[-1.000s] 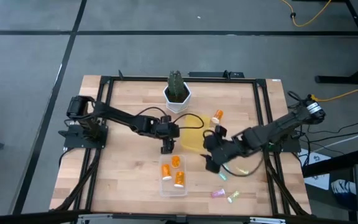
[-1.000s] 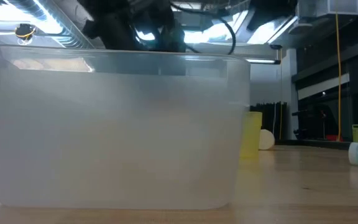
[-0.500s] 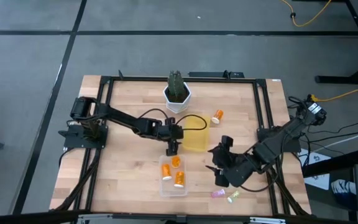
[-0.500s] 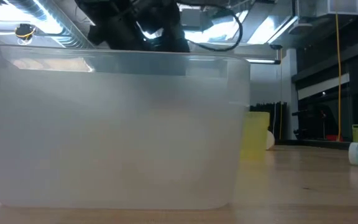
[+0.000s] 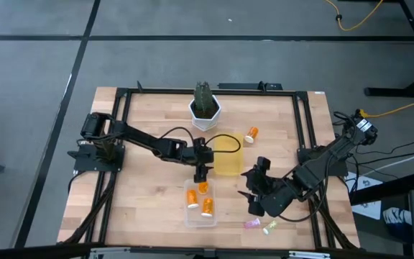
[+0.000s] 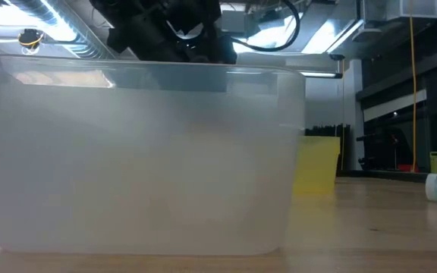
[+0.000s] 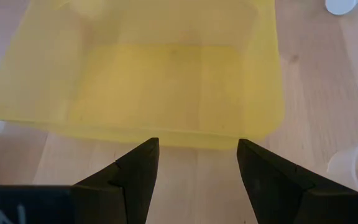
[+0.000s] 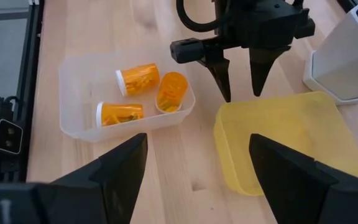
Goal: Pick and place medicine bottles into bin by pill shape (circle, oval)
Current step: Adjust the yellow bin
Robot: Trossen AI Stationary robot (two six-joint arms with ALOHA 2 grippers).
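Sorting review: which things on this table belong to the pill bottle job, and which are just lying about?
Job: three orange bottles in the clear bin; yellow bin; loose orange bottle; pink bottle and green bottle on the table.

Bystanders: white pot with plant.

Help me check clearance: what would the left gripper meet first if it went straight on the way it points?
Probably the yellow bin: the left gripper, open and empty, points at its near wall. How low it hangs is unclear.

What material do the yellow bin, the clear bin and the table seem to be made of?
Yellow bin: probably plastic, translucent and smooth; the wood shows through it. Clear bin: likely thin plastic, see-through and slightly frosted. Table: looks like wood, pale planks with visible grain and a matte finish.
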